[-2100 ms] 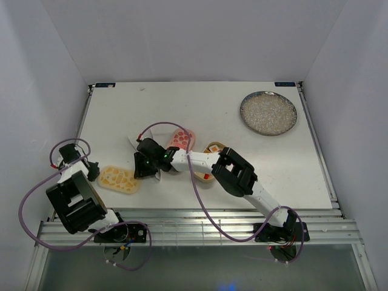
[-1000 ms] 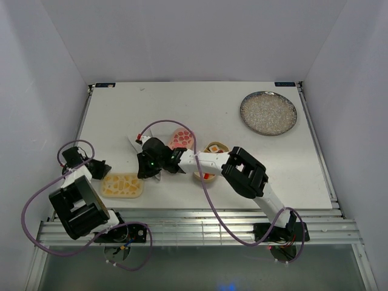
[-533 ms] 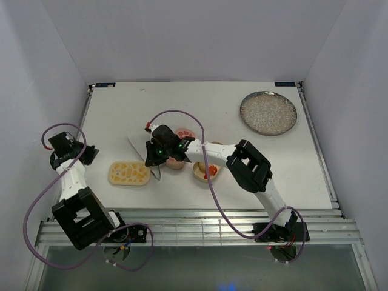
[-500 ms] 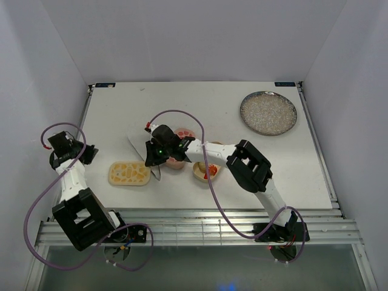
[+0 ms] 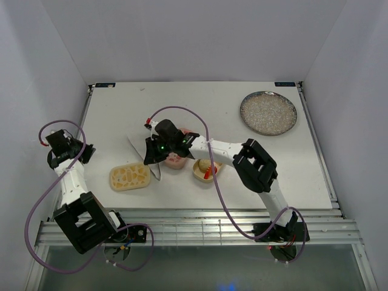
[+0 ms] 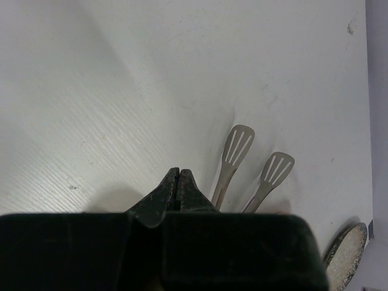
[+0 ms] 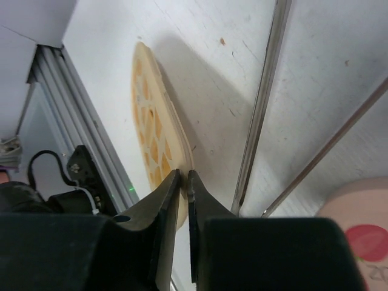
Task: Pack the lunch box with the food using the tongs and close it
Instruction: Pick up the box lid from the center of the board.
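The tan-yellow pebble-patterned lid (image 5: 129, 176) of the lunch box is held up over the table's front left. My right gripper (image 7: 183, 174) is shut on its right rim (image 7: 151, 133). In the top view this gripper (image 5: 150, 161) hangs over the silvery tongs (image 5: 143, 155), whose two arms (image 7: 262, 103) run just beside the fingers. A pink part of the lunch box (image 5: 177, 159) lies partly under the right arm. The tan tray (image 5: 204, 170) holds an orange-red piece of food (image 5: 210, 173). My left gripper (image 6: 179, 171) is shut on nothing, far left (image 5: 83, 154); the slotted tong tips (image 6: 239, 143) lie beyond it.
A round grey speckled plate (image 5: 268, 113) sits at the back right, and its rim (image 6: 345, 254) shows in the left wrist view. The metal rail of the table's front edge (image 7: 79, 121) runs close in front of the yellow lid. White walls stand on three sides.
My left arm has risen and moved slightly toward the back. The lid has shifted a little rightward. My right gripper has moved rightward and closed further onto the lid's rim.
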Controlling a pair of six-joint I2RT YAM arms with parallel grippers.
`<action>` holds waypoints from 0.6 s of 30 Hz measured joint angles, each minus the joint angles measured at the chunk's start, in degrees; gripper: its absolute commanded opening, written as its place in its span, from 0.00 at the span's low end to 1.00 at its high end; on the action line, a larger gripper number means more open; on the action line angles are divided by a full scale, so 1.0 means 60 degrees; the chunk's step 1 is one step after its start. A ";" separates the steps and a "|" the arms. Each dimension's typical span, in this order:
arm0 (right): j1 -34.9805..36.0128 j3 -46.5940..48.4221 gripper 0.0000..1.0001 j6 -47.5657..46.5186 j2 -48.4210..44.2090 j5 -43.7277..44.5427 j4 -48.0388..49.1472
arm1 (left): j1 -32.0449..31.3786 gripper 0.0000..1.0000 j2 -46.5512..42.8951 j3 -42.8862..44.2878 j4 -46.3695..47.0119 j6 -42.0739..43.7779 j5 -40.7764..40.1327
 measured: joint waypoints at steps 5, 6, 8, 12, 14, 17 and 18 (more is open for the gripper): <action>-0.0441 -0.0178 0.08 0.0044 -0.0601 -0.0259 0.0153 | 0.0000 0.00 0.0000 0.0000 -0.0076 0.0280 0.0237; -0.0532 -0.0229 0.08 0.0040 -0.0692 -0.0299 0.0186 | 0.0000 0.00 0.0000 0.0000 -0.0091 0.0324 0.0310; -0.0707 -0.0386 0.08 0.0036 -0.0860 -0.0379 0.0259 | 0.0000 0.00 0.0000 0.0000 -0.0120 0.0397 0.0459; -0.1024 -0.0703 0.08 0.0004 -0.1016 -0.0408 0.0259 | 0.0000 0.00 -0.0117 -0.0044 -0.0124 0.0437 0.0914; -0.1217 -0.0933 0.08 -0.0011 -0.1086 -0.0433 0.0277 | 0.0000 0.00 -0.0295 -0.0164 -0.0095 0.0426 0.1220; -0.1472 -0.1366 0.08 -0.0018 -0.1260 -0.0510 0.0240 | 0.0000 0.00 -0.0499 -0.0324 -0.0073 0.0444 0.1497; -0.1577 -0.1464 0.08 -0.0029 -0.1293 -0.0543 0.0237 | 0.0000 0.00 -0.0521 -0.0350 -0.0073 0.0459 0.1559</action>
